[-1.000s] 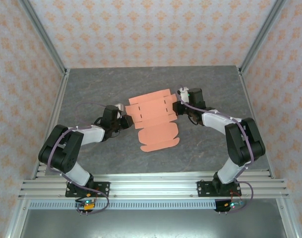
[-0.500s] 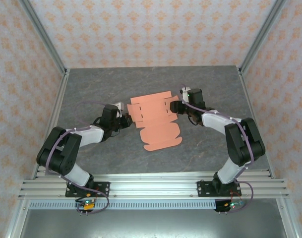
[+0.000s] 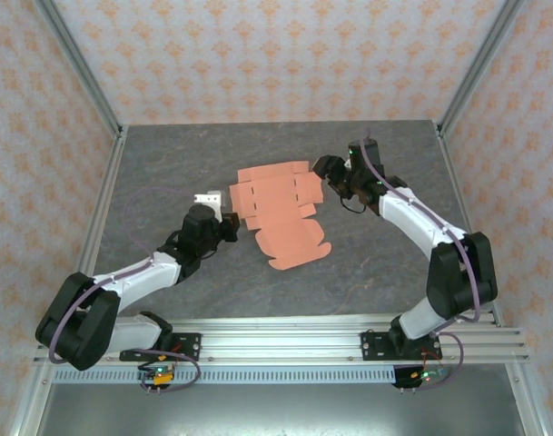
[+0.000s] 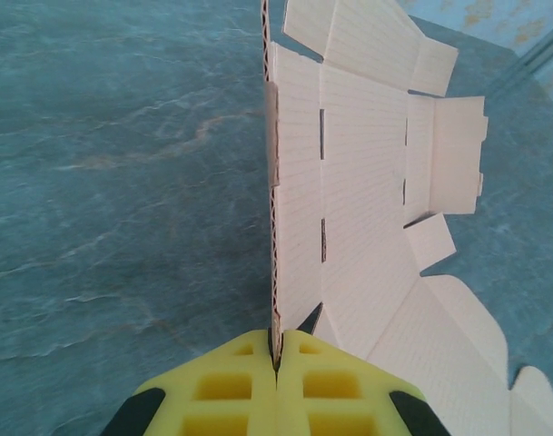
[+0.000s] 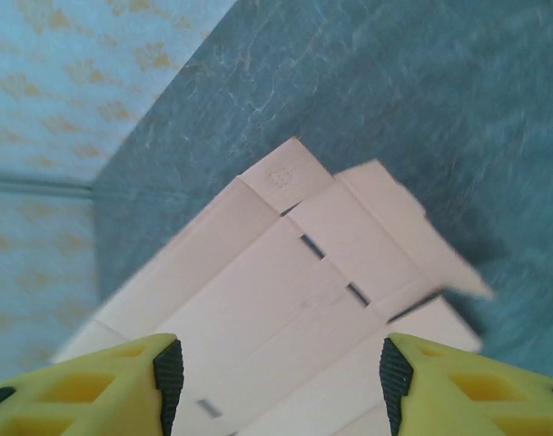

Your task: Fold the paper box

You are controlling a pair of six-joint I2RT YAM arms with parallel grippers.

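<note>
1. Top external: the right gripper has let go of the paper box and pulled off toward the upper right of the frame. A second ago it sat nearly closed at the sheet's right edge.
2. Right wrist view agrees: its fingers are spread wide at the lower corners of the frame with nothing gripped, and the sheet lies under the gap. Can't tell how high above the card they hang.
3. The left gripper is clamped tight on the sheet's left edge, just left of frame centre. In the left wrist view the pads are pressed together at bottom centre, with the card edge nipped in the seam.
4. The left arm now lies stretched out flatter across the lower left of the frame than a second ago, with its claw on the same edge.
5. The paper box is still a flat die-cut sheet in the middle of the grey table. Its rounded flap is at the lower end, with slotted panels and tabs toward the top. It has swung slightly, so the lower flap sits a bit further right.
6. My read: this is a one-handed hold during a regrip, not a fold. No panel is raised yet, so the task is near its start.
7. Risk: thin card held by one edge can pivot or sag when the right claw comes back in.
</note>
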